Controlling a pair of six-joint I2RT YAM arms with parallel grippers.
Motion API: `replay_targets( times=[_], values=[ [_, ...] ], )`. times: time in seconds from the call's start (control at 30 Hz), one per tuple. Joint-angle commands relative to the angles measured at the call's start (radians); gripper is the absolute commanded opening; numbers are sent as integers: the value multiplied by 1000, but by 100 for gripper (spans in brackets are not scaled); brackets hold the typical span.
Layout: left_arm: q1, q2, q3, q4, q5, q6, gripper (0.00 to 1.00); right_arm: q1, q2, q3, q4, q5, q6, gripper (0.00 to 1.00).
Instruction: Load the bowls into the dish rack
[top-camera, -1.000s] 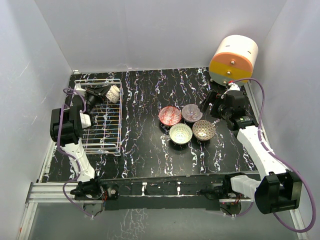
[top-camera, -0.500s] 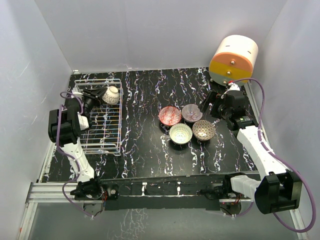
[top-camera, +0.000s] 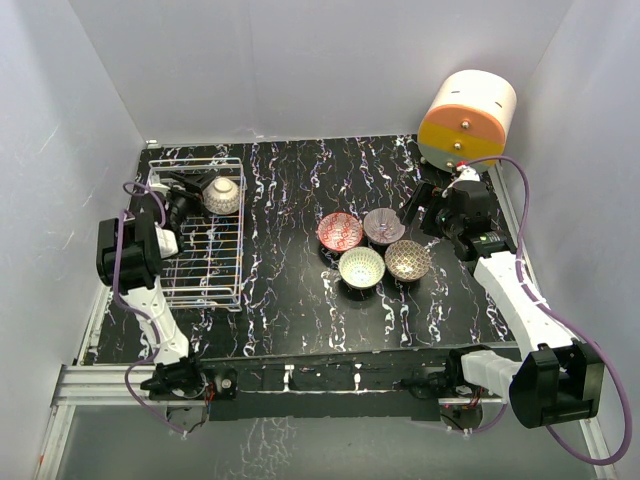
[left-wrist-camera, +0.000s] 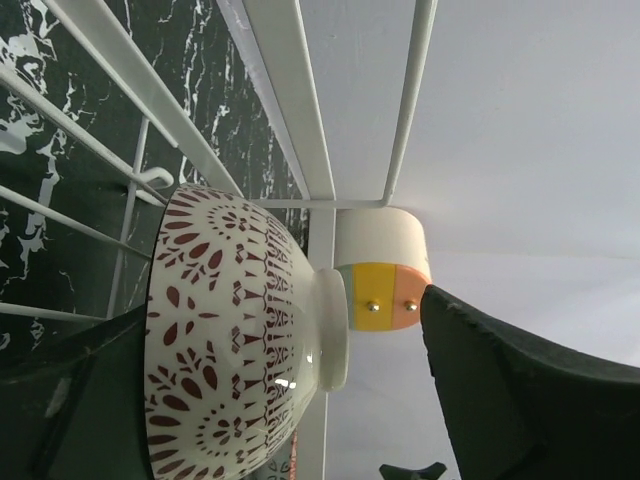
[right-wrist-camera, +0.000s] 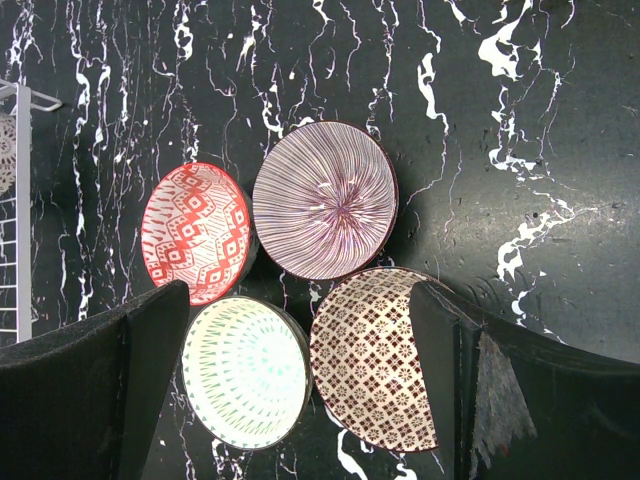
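1 bowl (top-camera: 222, 195) in dish rack (top-camera: 205, 272), 4 on table (top-camera: 290, 300).

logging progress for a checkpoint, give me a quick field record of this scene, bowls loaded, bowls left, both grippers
loaded: one bowl, at the far end of the dish rack
to load: red bowl, purple bowl, green bowl, brown bowl, clustered together
left gripper: open, fingers either side of the loaded bowl
right gripper: open, near the cluster, holding nothing
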Motion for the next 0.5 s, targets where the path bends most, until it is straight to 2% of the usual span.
replay_targets(
  times=[0.0, 0.07, 0.33, 0.47],
  values=[
    [5, -72, 43, -263, -30, 109, 93, -6, -16, 33, 30, 17, -10, 96],
    [5, -103, 74, -388, -43, 170, 97, -6, -16, 32, 32, 16, -10, 96],
    [3, -163, 255, -884, -108, 406, 97, -6, -13, 22, 38, 9, -9, 96],
    [-9, -175, 321, -1044, -160, 494, 97, -6, -16, 20, 40, 9, -10, 96]
  ],
)
